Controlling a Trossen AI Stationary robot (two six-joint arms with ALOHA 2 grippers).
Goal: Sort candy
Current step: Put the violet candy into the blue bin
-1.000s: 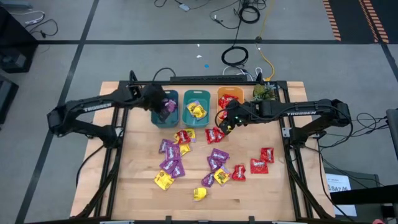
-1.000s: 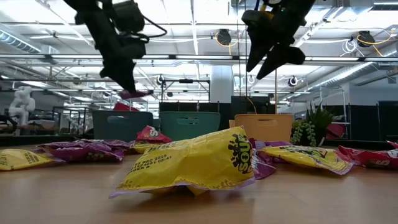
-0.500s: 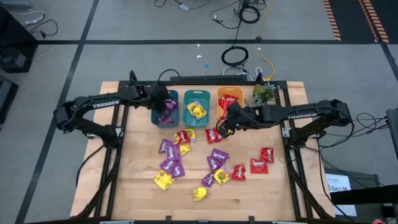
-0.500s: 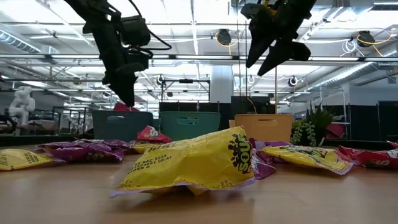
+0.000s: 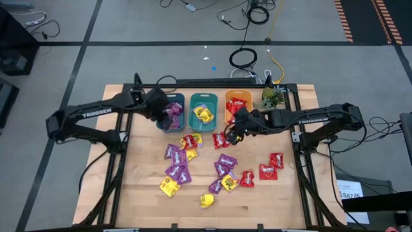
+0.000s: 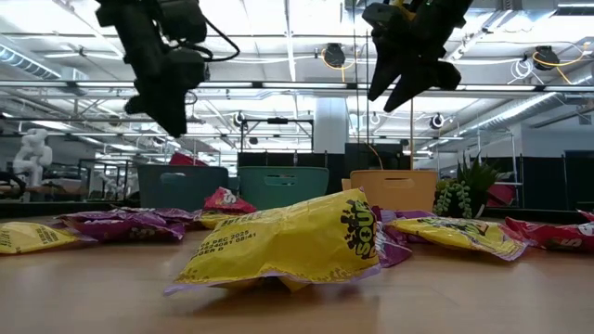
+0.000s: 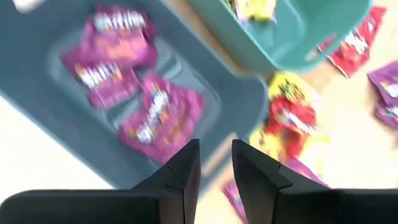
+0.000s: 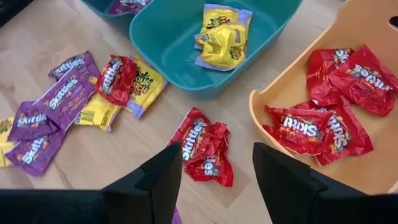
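Wrapped candy packets in purple, yellow and red lie scattered on the wooden table (image 5: 187,161). My left gripper (image 5: 164,111) (image 7: 214,149) hovers over the dark teal bin (image 5: 170,119), empty, its fingers a narrow gap apart. Purple packets (image 7: 161,115) lie in that bin. My right gripper (image 5: 233,131) (image 8: 214,155) hangs open above a crumpled red packet (image 8: 205,146) that lies flat on the table in front of the bins. In the low view both grippers (image 6: 172,125) (image 6: 394,88) are well above the table.
A lighter teal bin (image 5: 204,111) holds yellow packets (image 8: 221,34), and an orange bin (image 5: 237,103) holds red ones (image 8: 323,124). A small green plant (image 5: 273,96) stands by the orange bin. More red packets (image 5: 270,166) lie toward the table's right.
A second ago my left gripper held a purple packet over the dark teal bin; the packet has left its fingertips and lies in the bin. The gripper has opened a little.
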